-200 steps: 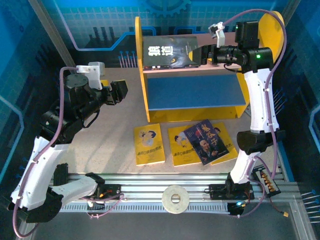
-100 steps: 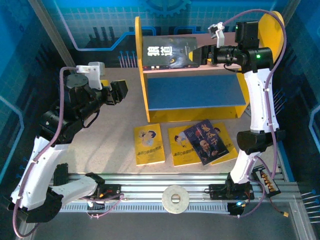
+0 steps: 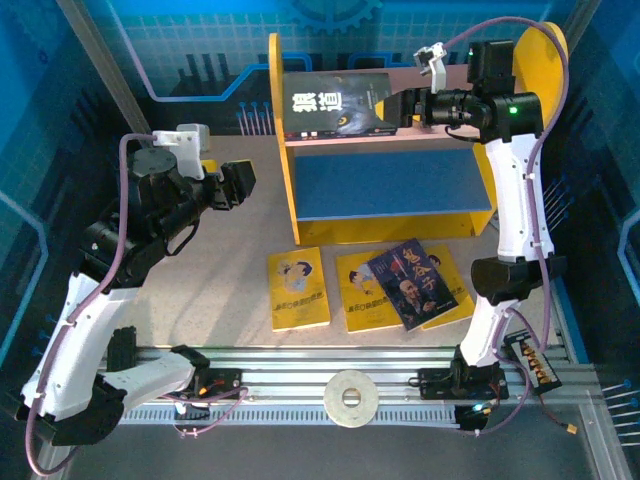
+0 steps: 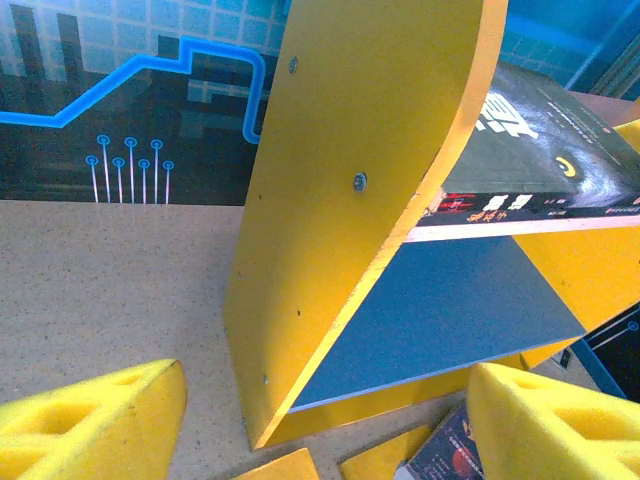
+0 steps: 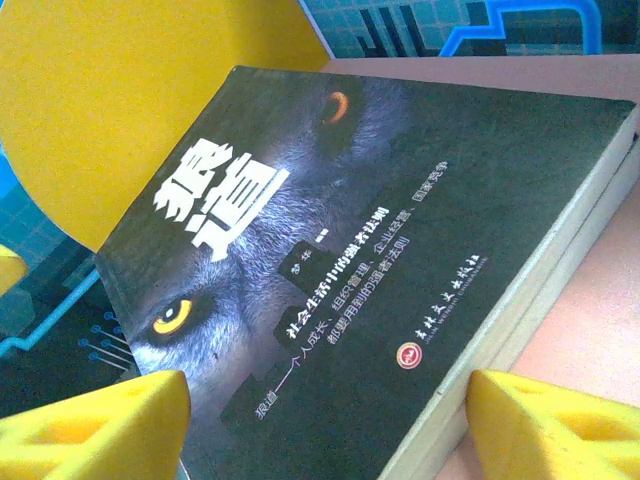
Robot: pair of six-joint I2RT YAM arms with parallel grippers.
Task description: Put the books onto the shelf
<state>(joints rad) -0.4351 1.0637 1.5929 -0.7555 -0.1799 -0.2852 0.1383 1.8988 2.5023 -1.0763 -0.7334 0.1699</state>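
At the bottom of the top view an aluminium rail (image 3: 300, 360) carried a pale ring (image 3: 350, 398). Just beyond it, on the speckled beige table (image 3: 210, 300), lay the loose books. There was a thin yellow book (image 3: 299, 288) with a cartoon figure, a second yellow one (image 3: 362, 295) beside it, and a dark portrait book (image 3: 412, 284) overlapping that one and a third yellow cover (image 3: 456, 303). The yellow ones ran lengthwise up the frame, while the portrait book's long axis leaned toward the upper left.

At centre left the left gripper (image 3: 240, 185) hung above the table. Its yellow foam pads (image 4: 95, 420) were spread wide with nothing between them, facing the shelf's side panel.

The shelf (image 3: 385, 185) stood at upper centre, with yellow side panels, a blue lower board and a pale pink upper board. On the pink board the wolf book (image 3: 338, 104) lay flat. It had a black cover, amber eyes and white characters. Its long axis ran across the frame, title end to the left, spine toward the near edge.

The right gripper (image 3: 410, 105) hovered at the book's right end. Its pads (image 5: 560, 425) were well apart, gripping nothing.

Behind stood blue panels printed with circuit lines.
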